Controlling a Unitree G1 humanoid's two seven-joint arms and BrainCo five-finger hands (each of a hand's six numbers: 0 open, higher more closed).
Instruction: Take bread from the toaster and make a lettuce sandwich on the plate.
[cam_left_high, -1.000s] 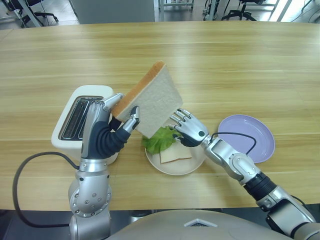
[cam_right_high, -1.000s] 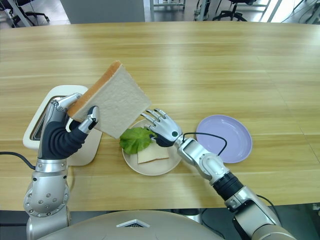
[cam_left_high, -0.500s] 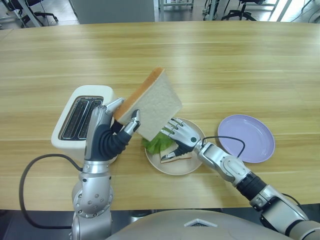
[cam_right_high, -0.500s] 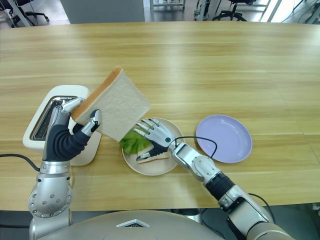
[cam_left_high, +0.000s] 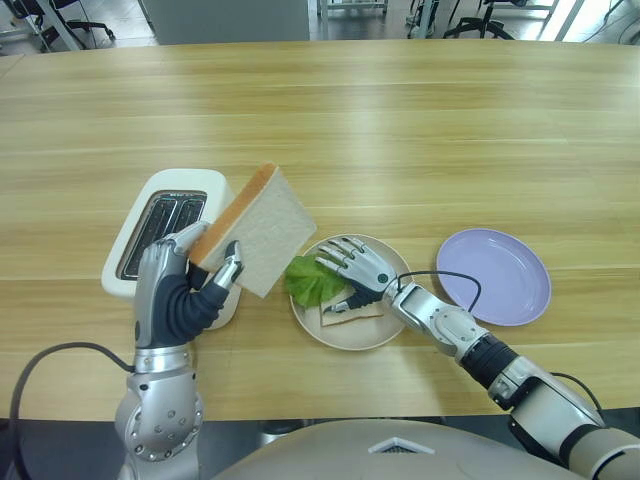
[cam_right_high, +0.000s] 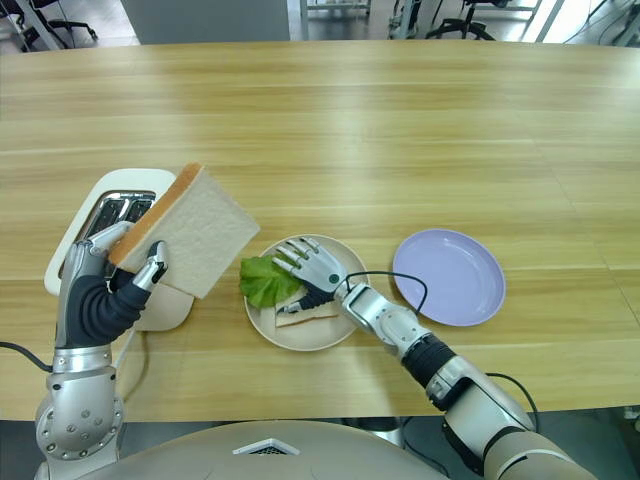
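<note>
The left hand (cam_left_high: 185, 290) is clamped on a bread slice (cam_left_high: 258, 228), held tilted above the counter (cam_left_high: 400, 130) just beside the white toaster (cam_left_high: 150, 215), on the side toward the beige plate (cam_left_high: 345, 338). The right hand (cam_left_high: 358, 268), fingers spread and grasping nothing, sits over that plate, which carries a lettuce leaf (cam_left_high: 308, 282) and a second slice (cam_left_high: 355, 308). A purple plate (cam_left_high: 495, 275) lies to its right.

Long pale wooden table (cam_left_high: 430, 120), grey cabinet (cam_left_high: 225, 20) beyond its far edge; wheeled office chairs (cam_left_high: 478, 22), grey floor (cam_left_high: 120, 30)
</note>
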